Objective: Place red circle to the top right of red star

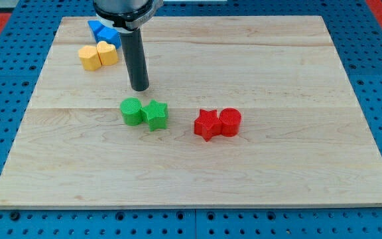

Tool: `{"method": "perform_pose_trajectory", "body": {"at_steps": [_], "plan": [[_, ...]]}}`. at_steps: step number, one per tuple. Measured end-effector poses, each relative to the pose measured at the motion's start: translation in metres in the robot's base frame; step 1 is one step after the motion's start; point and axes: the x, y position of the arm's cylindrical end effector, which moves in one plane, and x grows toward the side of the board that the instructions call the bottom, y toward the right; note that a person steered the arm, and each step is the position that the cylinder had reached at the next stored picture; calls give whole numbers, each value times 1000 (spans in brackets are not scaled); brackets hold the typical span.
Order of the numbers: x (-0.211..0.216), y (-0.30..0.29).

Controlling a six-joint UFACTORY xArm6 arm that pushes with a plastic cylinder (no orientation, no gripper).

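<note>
Rod first: my tip [140, 88] rests on the pale wooden bench [297, 159], just above the green plastic circle [131, 111] and clear of it. No fingers exist on this arm, so nothing is gripped. Touching that circle on its right is the green plastic star [156, 115]. Further toward the view's right lies the red plastic star [207, 124], with the red plastic circle [230, 121] touching its right side, level with it. Up at the top left sit a yellow heart-shaped block [99, 56] and a blue block [103, 31], its shape partly hidden.

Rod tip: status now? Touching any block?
My tip: no gripper, holds nothing; apart from all blocks, just above the green circle toward the view's top.
</note>
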Motion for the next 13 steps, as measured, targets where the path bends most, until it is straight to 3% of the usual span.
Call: {"method": "perform_pose_trajectory", "body": {"at_steps": [1, 2, 4, 6, 8, 9, 10, 13], "plan": [[0, 0], [10, 38], [72, 54], [68, 36], [124, 66], [133, 118], [132, 165], [63, 175]]}}
